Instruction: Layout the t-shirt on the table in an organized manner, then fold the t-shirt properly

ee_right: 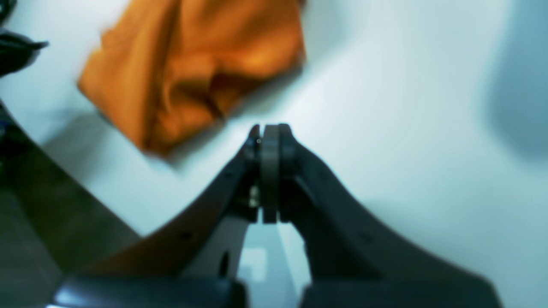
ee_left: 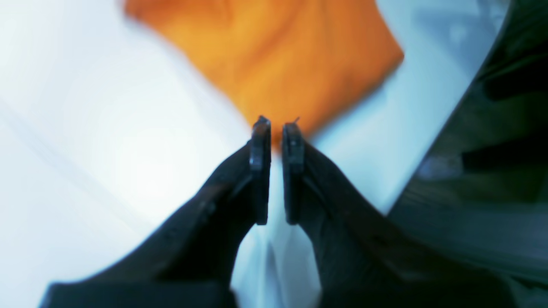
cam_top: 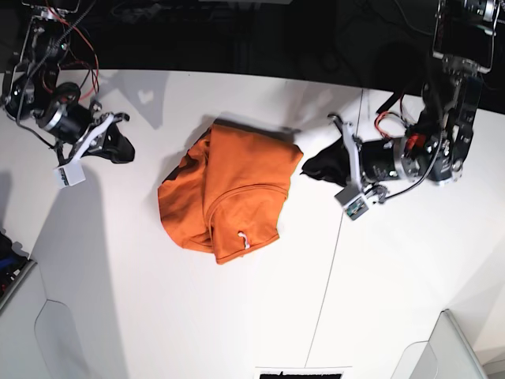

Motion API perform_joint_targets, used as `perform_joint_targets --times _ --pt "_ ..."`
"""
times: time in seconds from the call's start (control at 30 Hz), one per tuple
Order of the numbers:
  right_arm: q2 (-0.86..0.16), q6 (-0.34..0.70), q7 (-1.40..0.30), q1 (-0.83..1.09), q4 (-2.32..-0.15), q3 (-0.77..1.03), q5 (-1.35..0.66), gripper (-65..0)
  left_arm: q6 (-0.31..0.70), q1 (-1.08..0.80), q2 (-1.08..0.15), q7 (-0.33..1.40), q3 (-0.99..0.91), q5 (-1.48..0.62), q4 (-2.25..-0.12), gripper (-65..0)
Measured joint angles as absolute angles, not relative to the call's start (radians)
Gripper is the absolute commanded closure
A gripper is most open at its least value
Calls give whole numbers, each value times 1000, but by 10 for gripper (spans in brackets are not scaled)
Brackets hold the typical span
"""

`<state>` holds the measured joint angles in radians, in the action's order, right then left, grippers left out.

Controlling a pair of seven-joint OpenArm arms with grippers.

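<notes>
Both grippers apart from crumpled t-shirt [cam_top: 229, 192]

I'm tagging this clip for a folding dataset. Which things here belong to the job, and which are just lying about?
Part of the job:
- crumpled bright orange fabric t-shirt
- large smooth white table
- left gripper, nearly closed beside the shirt, holding nothing
- right gripper, shut, off to the side

Just there:
- pale panels at the near corners

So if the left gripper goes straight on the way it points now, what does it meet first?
Most likely the t-shirt: the left gripper points at its near edge, though depth is unclear.
</notes>
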<state>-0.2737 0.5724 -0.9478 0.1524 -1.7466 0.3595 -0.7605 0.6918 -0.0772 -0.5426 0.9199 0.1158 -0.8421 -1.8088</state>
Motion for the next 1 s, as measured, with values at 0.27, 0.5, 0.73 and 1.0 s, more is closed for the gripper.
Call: perform_joint_targets --times 0.27,0.5,0.73,1.0 --pt "-348 582 -944 466 -1847 352 -790 0 691 -561 -610 921 -36 -806 -2028 -60" --pt "-403 597 -797 693 -1803 136 -515 0 693 -772 -599 728 110 -442 -1860 -60" --pt "-460 569 -656 612 -1444 -150 -213 0 522 -567 -589 656 444 -188 -1407 -60" --pt "-408 536 -640 284 -990 -351 -132 0 424 -224 -382 572 694 -133 -855 -58"
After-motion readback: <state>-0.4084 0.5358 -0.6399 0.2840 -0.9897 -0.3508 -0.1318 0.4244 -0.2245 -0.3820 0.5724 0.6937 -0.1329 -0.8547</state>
